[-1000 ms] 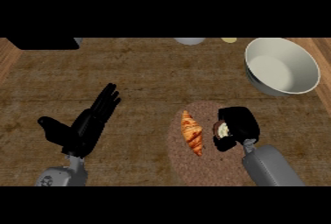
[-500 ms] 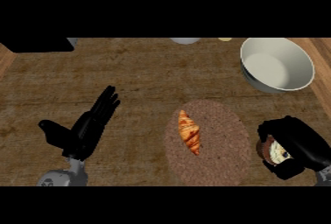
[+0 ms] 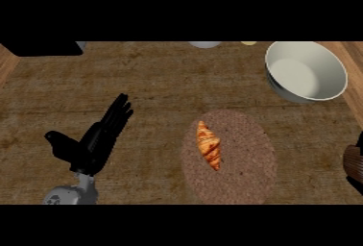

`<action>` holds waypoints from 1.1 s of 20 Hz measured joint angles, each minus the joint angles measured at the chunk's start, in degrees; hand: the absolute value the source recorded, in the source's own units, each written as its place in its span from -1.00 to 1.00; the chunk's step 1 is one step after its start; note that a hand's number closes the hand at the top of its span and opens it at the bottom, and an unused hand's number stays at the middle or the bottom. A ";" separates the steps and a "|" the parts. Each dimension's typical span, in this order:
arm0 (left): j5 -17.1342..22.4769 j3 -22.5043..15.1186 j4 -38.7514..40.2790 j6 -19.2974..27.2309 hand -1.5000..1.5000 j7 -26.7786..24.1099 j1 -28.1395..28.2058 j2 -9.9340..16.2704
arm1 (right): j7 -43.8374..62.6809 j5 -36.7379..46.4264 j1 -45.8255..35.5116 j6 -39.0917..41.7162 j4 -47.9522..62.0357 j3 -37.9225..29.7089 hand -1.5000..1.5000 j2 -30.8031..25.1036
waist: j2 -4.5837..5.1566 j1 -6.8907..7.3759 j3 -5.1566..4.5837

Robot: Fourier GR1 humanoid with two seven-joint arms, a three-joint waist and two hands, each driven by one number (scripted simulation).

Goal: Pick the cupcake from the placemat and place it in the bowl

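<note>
Only croissant (image 3: 209, 150) on placemat (image 3: 245, 161), bowl (image 3: 306, 71) apart, right hand (image 3: 355, 166) barely visible

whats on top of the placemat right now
Only a croissant lies on the placemat, left of its middle. No cupcake shows on it. The croissant covers part of the mat, and the picture's bottom cuts off its near edge.

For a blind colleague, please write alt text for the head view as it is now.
A croissant lies on a round brown placemat on the counter, with a white bowl holding nothing behind it to the right. The left hand rests open at lower left; the right hand barely shows at the right edge, and only the edge of the cupcake it holds is visible.
</note>
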 measured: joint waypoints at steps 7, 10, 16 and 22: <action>-1.21 -1.11 -0.07 0.37 0.00 0.27 -0.70 -1.47 | 3.71 -8.55 -5.79 7.86 0.35 -9.79 1.00 -0.83 | 0.27 1.34 0.02; -1.09 -0.85 1.09 -0.80 0.00 -0.64 -0.78 -1.32 | 4.72 -8.57 -10.72 8.44 4.57 -9.65 1.00 -0.08 | 0.38 1.73 0.03; -1.44 -0.72 2.10 -0.95 0.00 -0.26 -2.54 -1.90 | 5.65 -5.62 -22.87 7.21 17.18 -5.92 1.00 1.74 | 0.56 2.44 0.04; -1.28 -0.36 1.27 -1.14 0.00 1.19 -3.48 -1.81 | 0.86 -0.15 -34.07 1.82 34.86 -2.08 1.00 5.33 | 0.70 3.05 0.06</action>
